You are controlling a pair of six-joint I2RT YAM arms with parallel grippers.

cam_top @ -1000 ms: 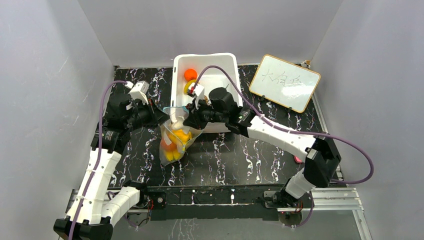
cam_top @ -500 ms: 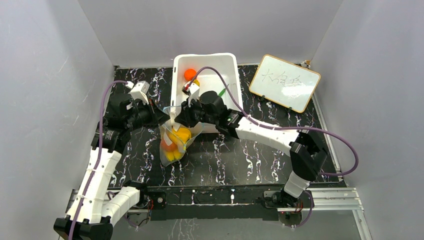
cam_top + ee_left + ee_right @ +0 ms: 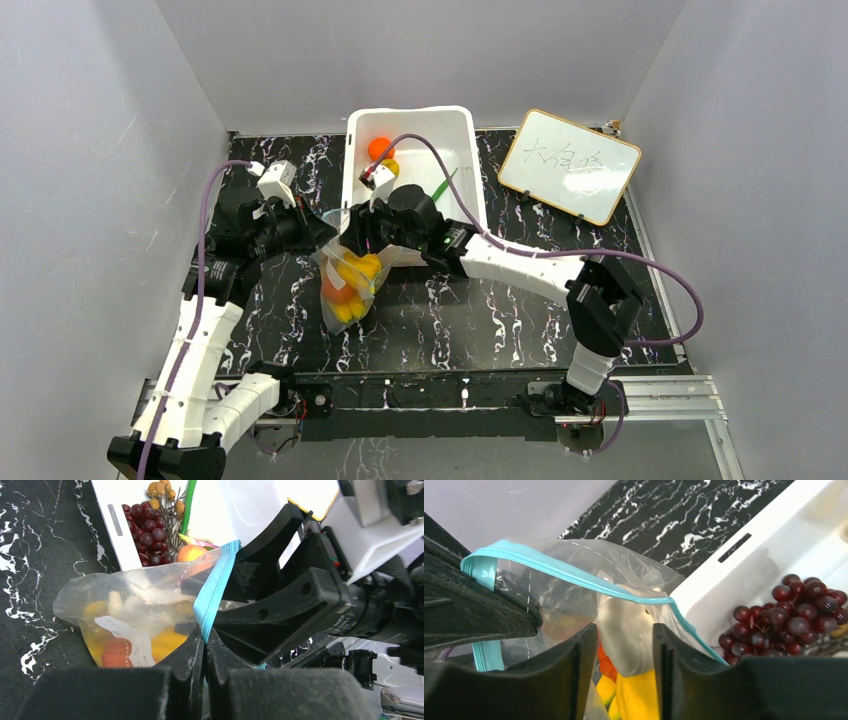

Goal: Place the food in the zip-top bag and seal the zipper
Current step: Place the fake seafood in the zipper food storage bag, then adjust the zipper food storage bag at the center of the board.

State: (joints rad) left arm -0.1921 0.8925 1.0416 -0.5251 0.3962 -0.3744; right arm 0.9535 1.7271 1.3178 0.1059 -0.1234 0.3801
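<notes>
The clear zip-top bag (image 3: 345, 288) hangs upright in front of the white tub, with yellow and orange food inside. My left gripper (image 3: 322, 232) is shut on the teal zipper (image 3: 215, 590) at the mouth's left corner (image 3: 205, 635) and holds the bag up. My right gripper (image 3: 353, 240) is opening, with its fingers reaching into the open bag mouth (image 3: 574, 577) above the yellow food (image 3: 641, 695). Dark red grapes (image 3: 794, 612) lie in the tub. An orange (image 3: 379, 148) and a green pod (image 3: 443, 187) are also in the tub.
The white tub (image 3: 462, 128) stands at the back centre, right behind the bag. A small framed whiteboard (image 3: 568, 165) leans at the back right. Grey walls close in the black marbled table (image 3: 500, 310) on three sides.
My right gripper has moved left from over the tub edge, opening at the bag's mouth. The left gripper has kept its hold on the zipper.
</notes>
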